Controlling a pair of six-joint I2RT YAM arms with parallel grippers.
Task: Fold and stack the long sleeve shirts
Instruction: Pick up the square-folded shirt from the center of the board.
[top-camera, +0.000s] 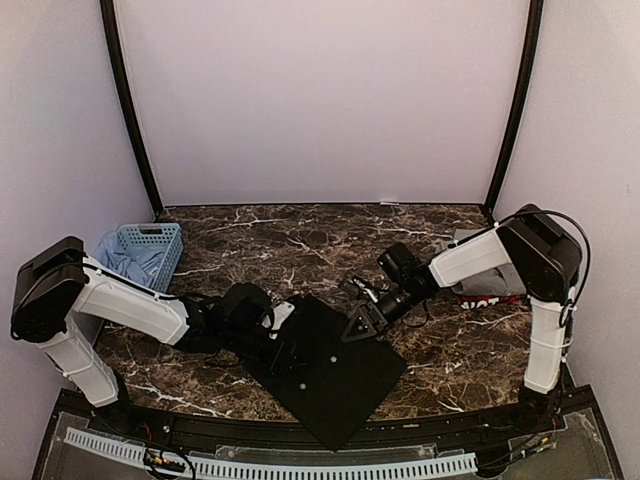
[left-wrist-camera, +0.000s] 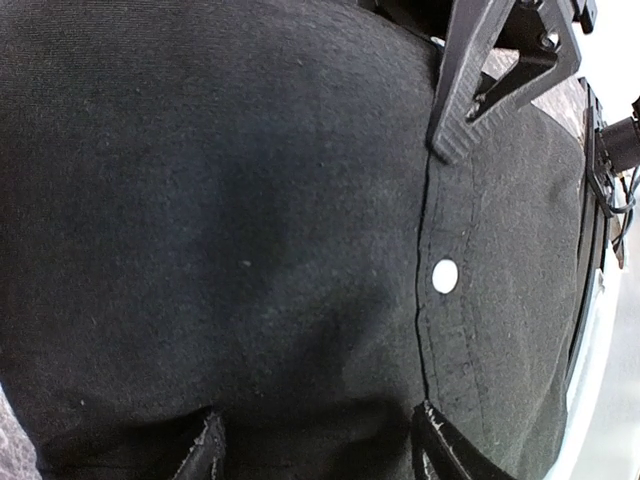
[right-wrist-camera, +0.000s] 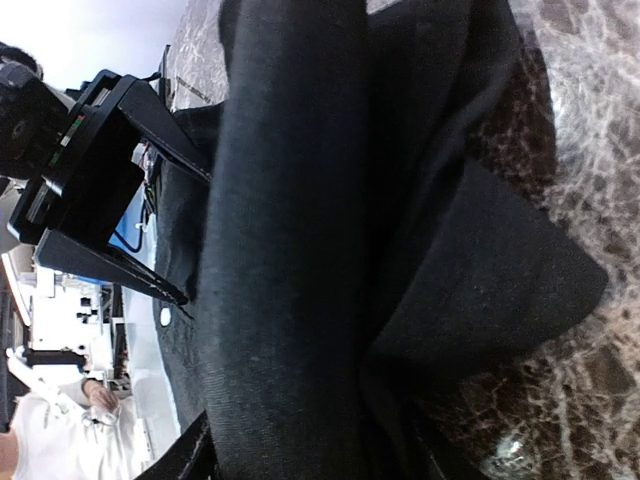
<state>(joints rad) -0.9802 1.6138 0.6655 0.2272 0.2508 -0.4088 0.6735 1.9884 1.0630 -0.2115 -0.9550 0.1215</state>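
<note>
A large black long sleeve shirt (top-camera: 335, 375) lies folded flat near the table's front middle, and it fills the left wrist view (left-wrist-camera: 230, 230), where a pale button (left-wrist-camera: 444, 275) shows. My left gripper (top-camera: 283, 345) rests on the shirt's left edge, jaws open, fingertips (left-wrist-camera: 206, 448) on flat cloth. My right gripper (top-camera: 358, 322) is at the middle of the shirt's far right edge, with a thick fold of black cloth (right-wrist-camera: 290, 300) filling the gap between its fingers. A grey shirt (top-camera: 466, 241) and a red-edged lettered one (top-camera: 488, 298) lie behind the right arm.
A light-blue lattice basket (top-camera: 150, 252) holding blue cloth stands at the back left. The marble table (top-camera: 300, 240) ends at a black front rail (top-camera: 400, 432). The two grippers are close together over the shirt's far edge.
</note>
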